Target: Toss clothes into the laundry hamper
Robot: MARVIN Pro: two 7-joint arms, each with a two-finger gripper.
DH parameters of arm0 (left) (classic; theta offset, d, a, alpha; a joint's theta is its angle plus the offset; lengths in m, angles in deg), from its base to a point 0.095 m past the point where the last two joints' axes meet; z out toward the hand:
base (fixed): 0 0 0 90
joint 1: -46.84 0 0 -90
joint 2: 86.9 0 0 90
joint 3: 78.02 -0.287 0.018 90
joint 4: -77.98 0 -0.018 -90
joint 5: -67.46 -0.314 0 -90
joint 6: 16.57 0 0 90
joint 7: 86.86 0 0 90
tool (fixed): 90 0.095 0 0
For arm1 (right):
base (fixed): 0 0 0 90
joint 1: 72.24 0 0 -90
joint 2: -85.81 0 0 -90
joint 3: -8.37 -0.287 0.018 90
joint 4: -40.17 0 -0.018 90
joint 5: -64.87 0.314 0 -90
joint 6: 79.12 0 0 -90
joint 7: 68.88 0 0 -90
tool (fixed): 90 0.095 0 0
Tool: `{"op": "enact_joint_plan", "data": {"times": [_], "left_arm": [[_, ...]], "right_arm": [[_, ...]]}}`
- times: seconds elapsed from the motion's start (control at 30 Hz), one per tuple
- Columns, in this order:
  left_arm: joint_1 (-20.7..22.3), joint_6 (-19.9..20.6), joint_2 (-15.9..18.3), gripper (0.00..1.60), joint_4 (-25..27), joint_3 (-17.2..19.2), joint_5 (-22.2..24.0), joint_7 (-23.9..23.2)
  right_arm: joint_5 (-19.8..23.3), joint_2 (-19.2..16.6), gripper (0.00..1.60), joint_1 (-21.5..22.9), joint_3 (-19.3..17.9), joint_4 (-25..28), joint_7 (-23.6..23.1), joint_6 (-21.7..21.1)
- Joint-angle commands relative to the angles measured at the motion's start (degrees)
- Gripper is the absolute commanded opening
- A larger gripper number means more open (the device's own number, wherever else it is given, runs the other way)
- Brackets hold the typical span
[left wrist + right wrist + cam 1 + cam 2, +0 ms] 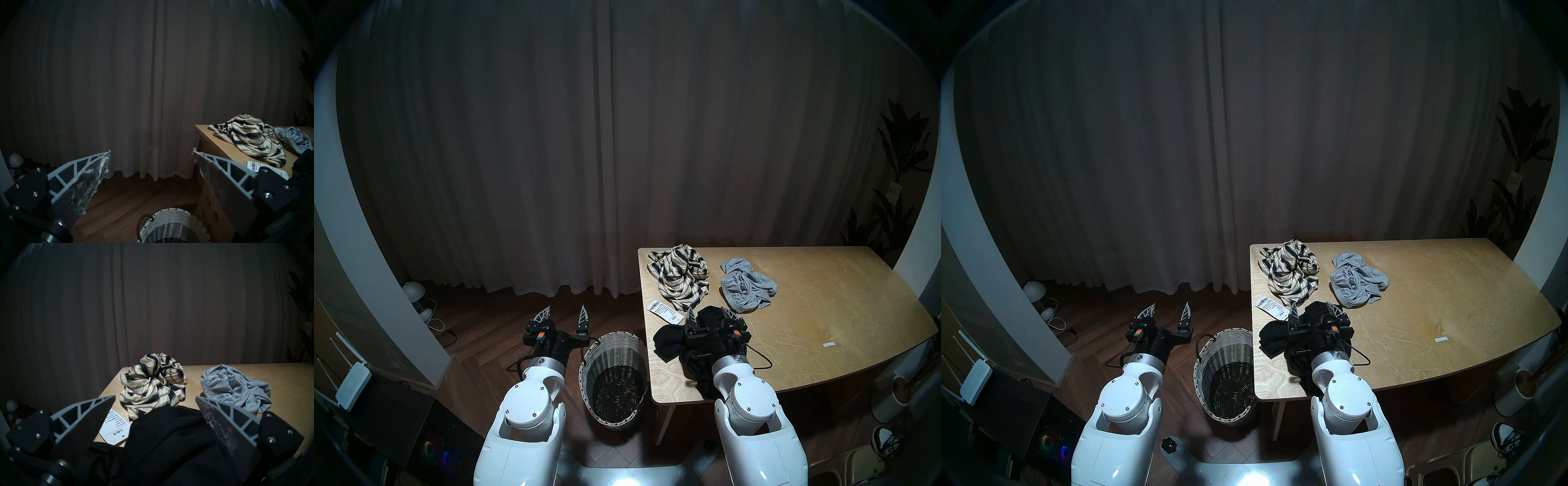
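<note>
Black garment (668, 339) on table (823, 325) near corner, partly hidden under right gripper (709, 314), released; striped top (680, 276), grey knit (746, 285) beyond. Hamper (614, 373) on floor beside; left gripper (565, 314) released.

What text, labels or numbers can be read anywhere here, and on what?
"合格证": large heading on the white paper card lying on the table, read upside down in the right wrist view.
Card's smaller lines and barcode: too small to read.
Label on the plant: blurred, unreadable.
Clothes, hamper, grippers: no text visible.
</note>
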Motion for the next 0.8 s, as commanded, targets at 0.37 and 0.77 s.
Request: {"op": "enact_joint_plan", "data": {"times": [0.37, 0.77], "left_arm": [[-0.91, 2.47, 1.38, 1.6, 11.27, -3.6, 4.65, -7.14], [-0.79, 5.37, 4.1, 1.6, 11.45, -6.2, 3.88, -10.8]], "right_arm": [[0.38, -1.15, 1.6, 3.68, -2.25, 5.77, -0.06, 0.22], [-1.15, -7.91, 1.6, 11.27, -14.05, 7.62, 2.69, 0.34]]}}
